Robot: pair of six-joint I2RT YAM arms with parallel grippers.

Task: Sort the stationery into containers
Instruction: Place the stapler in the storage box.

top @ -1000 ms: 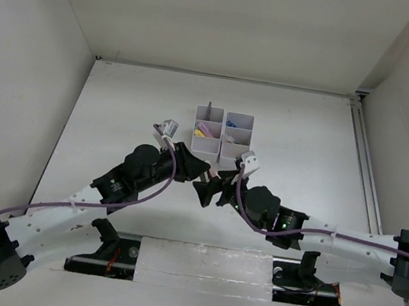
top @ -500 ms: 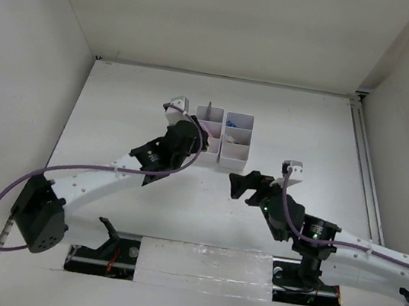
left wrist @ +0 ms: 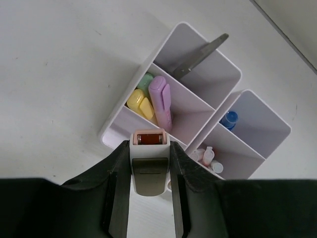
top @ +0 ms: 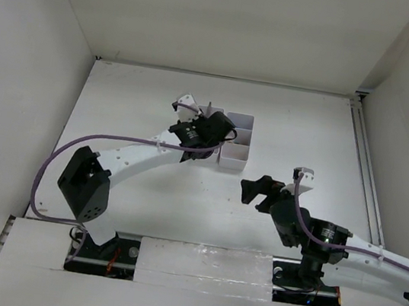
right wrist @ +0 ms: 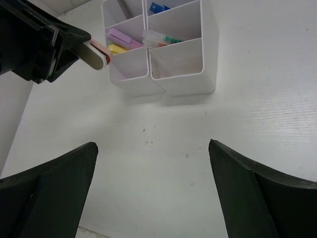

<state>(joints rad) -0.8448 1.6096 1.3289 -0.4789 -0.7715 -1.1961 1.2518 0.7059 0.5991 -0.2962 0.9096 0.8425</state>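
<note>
White walls (top: 45, 37) closed the table (top: 120, 102) on its left, far and right sides, and a rail (top: 365, 162) ran along the right edge. The two joined containers (top: 236, 156) stood about midway between the left and right edges, somewhat toward the far edge and well apart from every wall. A wide stretch of white table lay between them and the near edge.

The left gripper (top: 209, 129) hung over the left container, reaching in from the near-left side. It was clenched on the stapler (left wrist: 149, 163), which sat between the two fingers with its end pointing out past the fingertips. Seen from the left wrist, that end lay over the near wall of the left container's near compartment. From the right wrist, it stood at about rim height, just beside that corner.

The right gripper (top: 254, 193) held nothing. Its jaws were spread wide above bare table, toward the near-right of the containers and apart from them.

The stapler was cream-white with a pink edge and a reddish-brown face at its tip. The left container's far compartment held a scissors (left wrist: 198, 54) blade. Its middle compartment held yellow, green and pale purple highlighters (left wrist: 148, 101). The right container held a blue-capped glue bottle (left wrist: 229, 119) at the far end and pens (left wrist: 205, 156) in its middle.
</note>
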